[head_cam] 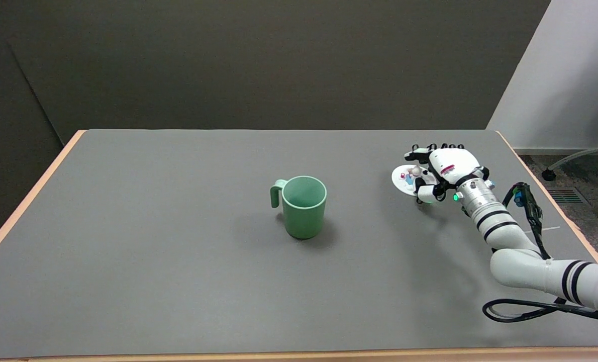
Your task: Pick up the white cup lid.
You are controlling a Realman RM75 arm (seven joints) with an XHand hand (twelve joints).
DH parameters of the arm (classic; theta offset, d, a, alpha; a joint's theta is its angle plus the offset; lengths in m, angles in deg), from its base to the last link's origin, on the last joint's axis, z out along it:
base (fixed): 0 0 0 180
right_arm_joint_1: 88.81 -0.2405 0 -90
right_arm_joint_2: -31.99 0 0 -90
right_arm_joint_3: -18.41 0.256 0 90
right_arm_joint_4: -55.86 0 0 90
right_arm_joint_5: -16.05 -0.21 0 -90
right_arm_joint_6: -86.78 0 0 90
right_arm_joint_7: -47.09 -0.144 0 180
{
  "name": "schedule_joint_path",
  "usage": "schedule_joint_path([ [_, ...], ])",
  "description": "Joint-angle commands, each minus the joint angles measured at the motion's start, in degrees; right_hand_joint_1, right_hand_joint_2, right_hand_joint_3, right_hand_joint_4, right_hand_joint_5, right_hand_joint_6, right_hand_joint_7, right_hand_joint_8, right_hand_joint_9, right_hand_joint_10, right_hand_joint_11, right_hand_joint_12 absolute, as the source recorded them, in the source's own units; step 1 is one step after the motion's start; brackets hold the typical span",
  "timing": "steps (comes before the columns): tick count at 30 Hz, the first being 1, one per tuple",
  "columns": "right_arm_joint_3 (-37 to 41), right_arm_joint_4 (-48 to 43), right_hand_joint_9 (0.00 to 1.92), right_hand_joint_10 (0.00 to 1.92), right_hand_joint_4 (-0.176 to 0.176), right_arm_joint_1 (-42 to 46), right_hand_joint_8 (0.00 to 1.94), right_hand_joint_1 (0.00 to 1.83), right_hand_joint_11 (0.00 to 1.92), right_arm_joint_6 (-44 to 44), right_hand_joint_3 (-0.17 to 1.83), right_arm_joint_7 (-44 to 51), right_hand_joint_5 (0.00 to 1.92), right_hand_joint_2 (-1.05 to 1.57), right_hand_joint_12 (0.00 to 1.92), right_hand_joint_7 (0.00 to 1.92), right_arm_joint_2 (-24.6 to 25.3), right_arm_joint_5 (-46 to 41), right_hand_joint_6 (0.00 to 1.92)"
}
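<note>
Gripping the white cup lid (406, 181) now, my right hand (442, 173) has its fingers (424, 192) closed around its rim, well right of the green mug (303, 206). Lift looks not yet begun; bench (178, 281) clearance still needed.

From my station I count one green mug (303, 206), one white cup lid (404, 182) with small figures on top, one robot hand (438, 173) in view, and one grey worktop (178, 281).
</note>
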Motion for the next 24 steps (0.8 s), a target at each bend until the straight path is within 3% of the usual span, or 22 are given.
schedule_joint_path([
  [1,0.3,-0.6,0.91,0.31,0.176,0.2,0.21,0.88,0.81,0.4,1.0,0.0,0.66,0.74,0.9,0.79,0.7,0.3,0.2],
  [24,0.2,-3.6,0.94,0.3,0.176,-0.8,0.22,0.88,0.77,1.0,0.94,0.4,0.77,0.77,0.96,0.9,2.3,0.4,0.24],
])
